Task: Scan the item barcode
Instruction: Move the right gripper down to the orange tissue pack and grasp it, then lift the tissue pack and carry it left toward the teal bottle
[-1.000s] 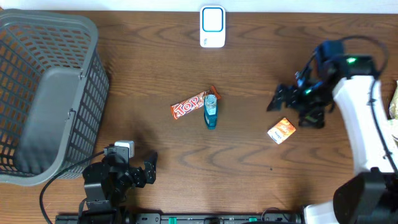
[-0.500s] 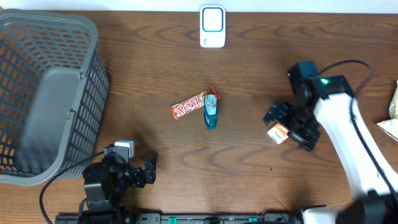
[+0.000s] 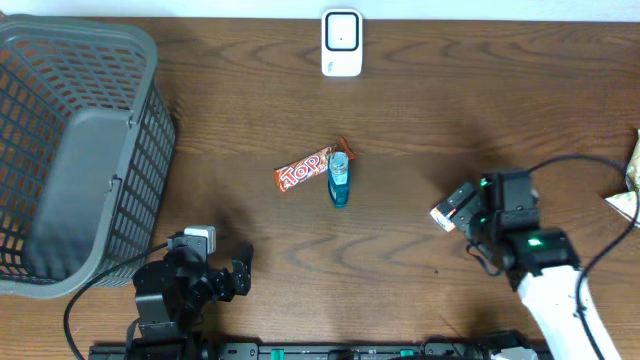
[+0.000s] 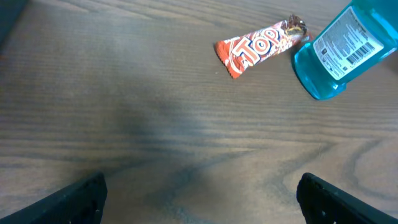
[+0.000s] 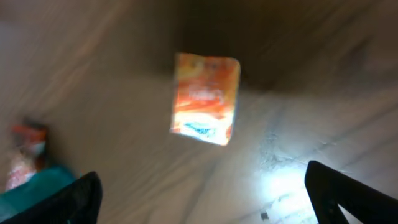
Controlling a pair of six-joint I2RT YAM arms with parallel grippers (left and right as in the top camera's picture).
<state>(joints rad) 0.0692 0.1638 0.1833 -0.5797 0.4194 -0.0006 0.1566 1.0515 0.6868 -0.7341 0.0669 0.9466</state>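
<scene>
Over the right front of the bench (image 3: 420,120), my right jaws stand spread as wide as they go, holding nothing. The small orange packet (image 5: 205,98) lies flat on the wood just ahead of them, centred between the two tips in my wrist view.

That is the change. A second ago my right arm was reached out beyond the packet, toward the far side. It has since swung back over it, and I now look down on it from the near side. The packet itself has not shifted, and the jaws have stayed wide all the way.

My left jaws are also fully open and empty, parked at the near edge where they were before. They look across at the Top chocolate bar (image 4: 261,48) and the blue bottle (image 4: 339,50), which touch each other at mid-bench. The grey basket (image 3: 150,150) sits to the far left.

I take the packet as the item to scan. The sweep was an approach that has lined me up, but no grasp has begun. My wrist picture is blurred, so I cannot tell whether a barcode shows on the upper face. The white scanner (image 3: 341,42) stands at the far edge, well apart from the packet, so picking it up and carrying it there are both still to do.
</scene>
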